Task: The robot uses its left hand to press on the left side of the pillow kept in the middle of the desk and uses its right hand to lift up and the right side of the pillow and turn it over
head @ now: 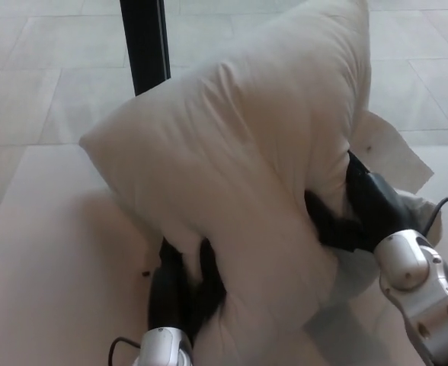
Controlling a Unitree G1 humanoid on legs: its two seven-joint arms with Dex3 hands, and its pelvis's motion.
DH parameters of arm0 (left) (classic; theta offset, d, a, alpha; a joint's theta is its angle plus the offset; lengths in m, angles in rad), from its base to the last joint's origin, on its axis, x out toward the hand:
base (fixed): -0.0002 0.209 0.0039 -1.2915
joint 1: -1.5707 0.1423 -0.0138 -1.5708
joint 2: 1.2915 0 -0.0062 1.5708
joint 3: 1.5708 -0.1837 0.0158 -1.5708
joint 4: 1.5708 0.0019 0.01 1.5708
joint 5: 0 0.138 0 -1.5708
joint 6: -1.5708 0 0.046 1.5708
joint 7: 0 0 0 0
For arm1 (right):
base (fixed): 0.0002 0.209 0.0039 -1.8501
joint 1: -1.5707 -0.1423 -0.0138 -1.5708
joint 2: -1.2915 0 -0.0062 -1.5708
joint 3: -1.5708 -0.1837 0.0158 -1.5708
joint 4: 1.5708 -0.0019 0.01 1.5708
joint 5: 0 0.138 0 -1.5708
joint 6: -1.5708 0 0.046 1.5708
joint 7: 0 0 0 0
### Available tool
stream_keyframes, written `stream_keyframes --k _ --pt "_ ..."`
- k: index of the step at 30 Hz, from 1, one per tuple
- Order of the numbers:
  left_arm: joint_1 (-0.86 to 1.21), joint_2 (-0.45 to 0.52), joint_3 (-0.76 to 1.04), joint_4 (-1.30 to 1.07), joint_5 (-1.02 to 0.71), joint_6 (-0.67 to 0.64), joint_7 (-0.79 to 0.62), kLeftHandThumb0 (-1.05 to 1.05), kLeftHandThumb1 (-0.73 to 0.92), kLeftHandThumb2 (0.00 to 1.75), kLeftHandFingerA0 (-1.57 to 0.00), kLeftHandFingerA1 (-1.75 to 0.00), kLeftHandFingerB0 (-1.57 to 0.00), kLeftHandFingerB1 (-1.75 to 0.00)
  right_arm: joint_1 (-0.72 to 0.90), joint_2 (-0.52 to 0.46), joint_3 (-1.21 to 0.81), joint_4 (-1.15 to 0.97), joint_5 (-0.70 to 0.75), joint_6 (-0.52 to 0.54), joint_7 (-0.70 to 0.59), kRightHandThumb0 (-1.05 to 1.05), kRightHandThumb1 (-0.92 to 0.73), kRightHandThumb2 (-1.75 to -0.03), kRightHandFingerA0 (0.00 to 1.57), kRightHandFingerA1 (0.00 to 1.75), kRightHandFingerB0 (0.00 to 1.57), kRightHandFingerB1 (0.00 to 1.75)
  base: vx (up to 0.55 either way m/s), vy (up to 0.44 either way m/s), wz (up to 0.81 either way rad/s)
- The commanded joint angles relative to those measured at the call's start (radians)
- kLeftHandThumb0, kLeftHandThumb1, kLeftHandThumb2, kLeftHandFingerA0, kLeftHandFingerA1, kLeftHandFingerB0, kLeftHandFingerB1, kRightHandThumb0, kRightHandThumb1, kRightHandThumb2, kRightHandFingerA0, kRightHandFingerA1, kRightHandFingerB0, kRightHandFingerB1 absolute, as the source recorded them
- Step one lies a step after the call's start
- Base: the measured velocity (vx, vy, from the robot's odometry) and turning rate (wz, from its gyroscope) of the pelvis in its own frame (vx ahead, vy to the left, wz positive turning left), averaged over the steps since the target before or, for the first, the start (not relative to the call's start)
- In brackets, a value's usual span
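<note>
Pillow (247, 175) reared up across centre frame, upper corner at top right. Left robot hand (180, 286) tucked beneath lower-left edge; right robot hand (357, 213) gripping right side. Pale worktop (49, 252) below, dark post (148, 42) upper left.

The left robot hand (180, 286) is showing thick black fingers above a rounded silver wrist joint, with a thin black cable looping beside it. The right robot hand (361, 213) is showing matte black, meeting a silver-grey jointed forearm with small dark screws and a black cable.
</note>
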Motion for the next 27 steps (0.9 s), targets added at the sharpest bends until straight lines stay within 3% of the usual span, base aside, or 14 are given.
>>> stream_keyframes --k 1,4,6,7,10,12,13,16,19,21,22,23,26,27 --pt "0.115 -0.060 0.039 -0.050 -0.074 0.163 -0.023 -0.65 0.82 0.64 -0.16 -0.66 0.00 0.00 0.071 0.099 -0.379 -0.115 0.503 0.081 0.283 -0.70 -0.68 -0.62 0.31 0.48 0.37 0.33 0.00 0.000 0.00" --pt "0.116 0.088 0.161 -0.151 -0.129 0.215 -0.074 -0.71 0.70 0.93 -0.07 -0.54 0.00 -0.02 0.069 -0.071 -0.535 -0.096 0.514 0.082 0.351 -0.69 -0.68 -0.61 0.33 0.45 0.35 0.31 0.00 0.000 0.00" --pt "0.113 0.179 0.257 -0.190 -0.173 0.249 -0.098 -0.63 0.82 0.64 -0.13 -0.55 0.00 -0.03 0.100 -0.159 -0.635 -0.071 0.523 0.084 0.387 -0.65 -0.57 -0.97 0.37 0.58 0.21 0.44 0.00 0.000 0.00" --pt "0.113 0.218 0.296 -0.203 -0.192 0.271 -0.107 -0.78 0.65 0.92 -0.11 -0.59 0.00 -0.04 0.111 -0.191 -0.676 -0.049 0.524 0.084 0.396 -0.70 -0.59 -0.95 0.34 0.57 0.20 0.43 0.00 0.000 0.00" --pt "0.137 0.350 0.412 -0.218 -0.236 0.298 -0.168 -0.76 0.64 0.91 -0.13 -0.57 0.00 -0.04 0.178 -0.275 -0.795 0.034 0.530 0.051 0.441 -0.68 -0.72 -0.62 0.35 0.41 0.32 0.31 0.00 0.000 0.00" --pt "0.149 0.397 0.481 -0.208 -0.283 0.309 -0.193 -0.69 0.59 0.93 -0.12 -0.57 0.00 -0.15 0.224 -0.299 -0.851 0.050 0.525 0.043 0.439 -0.73 -0.66 -0.64 0.39 0.44 0.34 0.32 0.00 0.000 0.00" --pt "0.148 0.435 0.534 -0.185 -0.317 0.319 -0.213 -0.64 0.72 0.63 -0.12 -0.46 0.00 -0.16 0.261 -0.317 -0.884 0.057 0.509 0.042 0.426 -0.66 -0.53 -0.96 0.41 0.58 0.21 0.44 0.00 0.000 0.00" --pt "0.156 0.476 0.594 -0.156 -0.339 0.318 -0.234 -0.69 0.54 0.89 -0.18 -0.57 -0.04 -0.26 0.330 -0.347 -0.965 0.084 0.528 0.026 0.457 -0.70 -0.69 -0.61 0.34 0.42 0.31 0.31 0.00 0.000 0.00" --pt "0.182 0.528 0.646 -0.147 -0.349 0.320 -0.264 -0.71 0.54 0.91 -0.23 -0.59 -0.07 -0.48 0.373 -0.358 -1.056 0.147 0.557 -0.010 0.466 -0.73 -0.53 -0.92 0.34 0.57 0.23 0.44 0.00 0.000 0.00" --pt "0.254 0.586 0.727 -0.131 -0.361 0.279 -0.316 -0.78 0.65 0.60 -0.43 -0.65 -0.20 -0.50 0.425 -0.368 -1.211 0.204 0.574 0.005 0.380 -0.77 -0.64 -0.59 0.47 0.45 0.38 0.31 0.00 0.000 0.00" --pt "0.258 0.594 0.770 -0.107 -0.384 0.282 -0.306 -0.84 0.51 0.91 -0.41 -0.68 -0.23 -0.57 0.446 -0.376 -1.263 0.228 0.591 0.001 0.376 -0.80 -0.57 -0.68 0.38 0.46 0.29 0.34 0.00 0.000 0.00" --pt "0.263 0.605 0.812 -0.089 -0.408 0.308 -0.289 -0.82 0.60 0.58 -0.38 -0.58 -0.19 -0.59 0.464 -0.375 -1.305 0.223 0.582 0.012 0.330 -0.83 -0.59 -0.67 0.39 0.45 0.29 0.33 0.00 0.000 0.00" --pt "0.305 0.613 0.897 -0.066 -0.449 0.322 -0.276 -0.80 0.58 0.57 -0.42 -0.63 -0.09 -0.57 0.498 -0.409 -1.425 0.314 0.609 0.030 0.291 -0.76 -0.69 -0.62 0.28 0.36 0.25 0.29 0.00 0.000 0.00" --pt "0.326 0.616 0.914 -0.048 -0.429 0.304 -0.259 -0.79 0.45 0.87 -0.30 -0.62 -0.04 -0.51 0.514 -0.422 -1.451 0.360 0.601 0.005 0.267 -0.75 -0.71 -0.62 0.29 0.38 0.25 0.29 0.00 0.000 0.00"
